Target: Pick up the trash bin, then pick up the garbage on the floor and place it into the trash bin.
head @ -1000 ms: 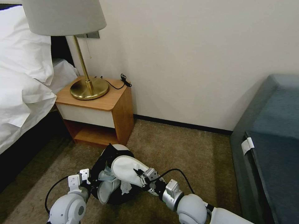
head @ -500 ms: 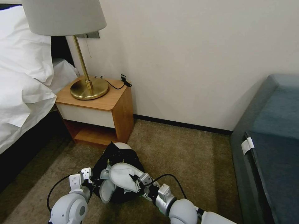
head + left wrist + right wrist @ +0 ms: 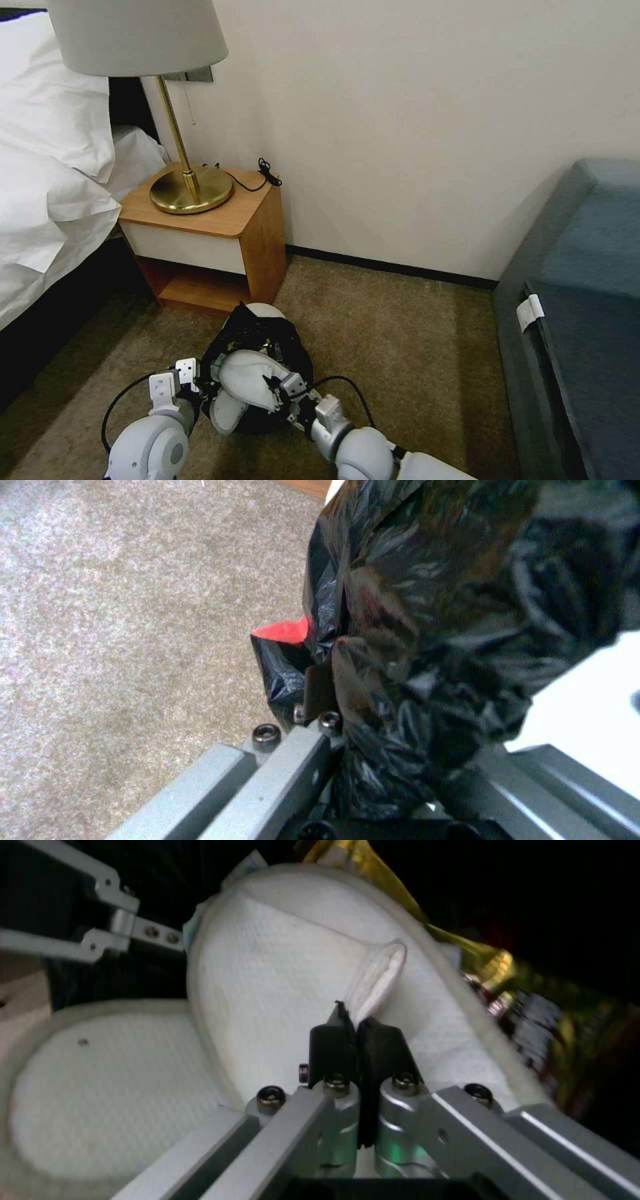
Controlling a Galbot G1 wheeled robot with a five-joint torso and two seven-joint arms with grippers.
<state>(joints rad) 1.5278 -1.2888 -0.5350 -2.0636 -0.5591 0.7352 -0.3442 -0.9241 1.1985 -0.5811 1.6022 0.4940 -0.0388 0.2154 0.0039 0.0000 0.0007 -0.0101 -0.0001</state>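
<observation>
The trash bin point(image 3: 283, 341), lined with a crinkly black bag point(image 3: 433, 605), hangs tilted just above the carpet in front of the nightstand. My left gripper point(image 3: 192, 381) is shut on its near-left rim, the bag pinched between the fingers. My right gripper point(image 3: 275, 388) is shut on the strap edge of a white slipper point(image 3: 243, 377) point(image 3: 280, 1000), which lies across the bin's mouth. A second white slipper point(image 3: 225, 412) point(image 3: 100, 1090) sticks out of the bin beside it. A gold snack wrapper point(image 3: 483, 960) lies deeper inside. Something red point(image 3: 287, 630) shows at the bag's edge.
A wooden nightstand point(image 3: 220, 230) with a brass lamp point(image 3: 191, 190) stands just behind the bin, and the bed point(image 3: 47, 173) is to the left. A grey-blue sofa point(image 3: 587, 300) fills the right side. Open carpet point(image 3: 400, 347) lies between the bin and the sofa.
My right gripper has carried the slipper left and down, from above the bin's right edge onto its mouth. The left gripper and bin have barely moved.
</observation>
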